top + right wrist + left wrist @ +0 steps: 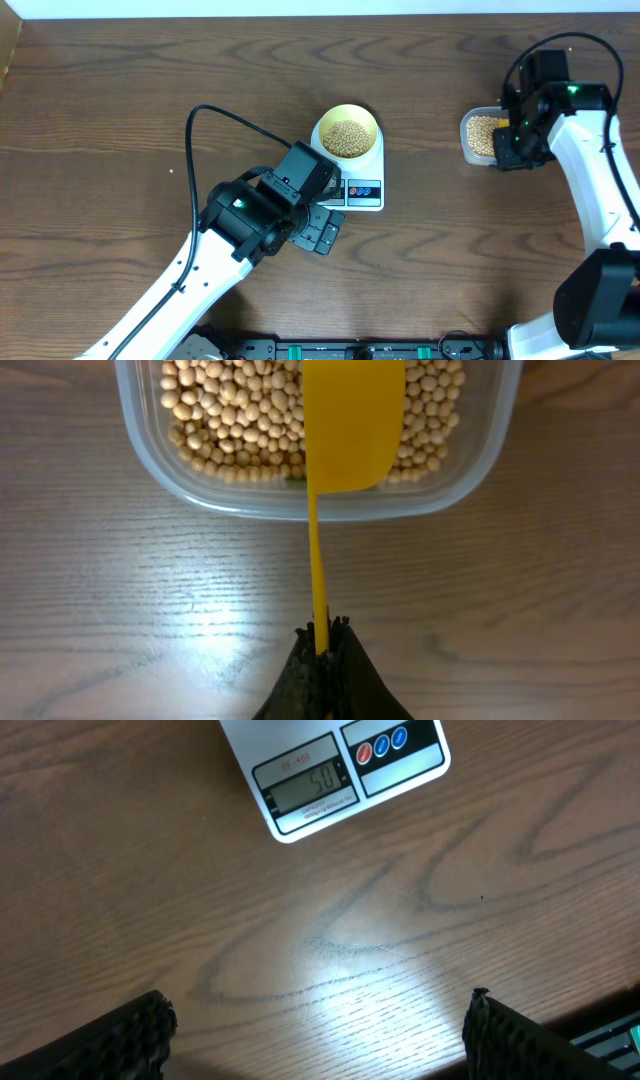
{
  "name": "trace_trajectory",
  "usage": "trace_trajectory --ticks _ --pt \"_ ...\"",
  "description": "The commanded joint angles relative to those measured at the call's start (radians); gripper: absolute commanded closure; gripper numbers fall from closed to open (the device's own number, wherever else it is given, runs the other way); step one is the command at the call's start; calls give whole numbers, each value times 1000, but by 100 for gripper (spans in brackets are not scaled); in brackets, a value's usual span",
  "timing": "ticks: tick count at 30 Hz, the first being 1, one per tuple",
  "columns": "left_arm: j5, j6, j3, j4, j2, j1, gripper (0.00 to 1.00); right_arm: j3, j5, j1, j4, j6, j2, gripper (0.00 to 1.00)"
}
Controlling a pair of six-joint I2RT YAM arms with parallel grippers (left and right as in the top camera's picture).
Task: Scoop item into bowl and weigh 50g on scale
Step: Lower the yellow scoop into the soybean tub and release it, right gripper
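Small round tan beans (347, 138) heap the pale-yellow bowl (347, 109) atop the white scale (366, 192). Just beside the scale, the left gripper (320, 1020) gapes wide over the tabletop (330, 930). Well apart from the scale, the right gripper (322, 635) clamps a yellow scoop (350, 420) over the tub (300, 505).

Scale (270, 735) display (305, 790) reads 50; small red print (295, 763) above it unreadable.

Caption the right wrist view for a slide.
Right fingers shut on a yellow scoop, its head over a clear tub of beans.
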Motion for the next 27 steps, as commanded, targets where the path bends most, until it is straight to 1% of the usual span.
trace_trajectory --ticks 1,6,9,10,11,12,14,15,21,26,27 --pt "-12 5 24 0 -4 -2 6 -37 29 10 31 12 -16 99" --pt "-13 5 24 0 -4 -2 6 -92 24 11 101 12 -16 99" --pt "-13 5 24 0 -4 -2 6 -107 21 11 112 12 -16 98" --pt "-13 5 24 0 -4 -2 6 -107 21 12 113 11 -16 95" --pt "-12 5 24 0 -4 -2 6 -107 21 12 113 11 -16 90" --pt "-13 5 24 0 -4 -2 6 -107 21 13 113 11 -16 80" --pt "-12 5 24 0 -4 -2 6 -107 19 14 112 10 -16 64" --pt "-13 5 24 0 -4 -2 6 -107 14 14 113 3 -16 60" --pt "-13 5 24 0 -4 -2 6 -99 -3 14 111 -27 -33 46" --pt "-13 5 24 0 -4 -2 6 -74 -76 14 113 -42 -134 36" --pt "-13 5 24 0 -4 -2 6 -70 -100 13 113 -48 -160 31"
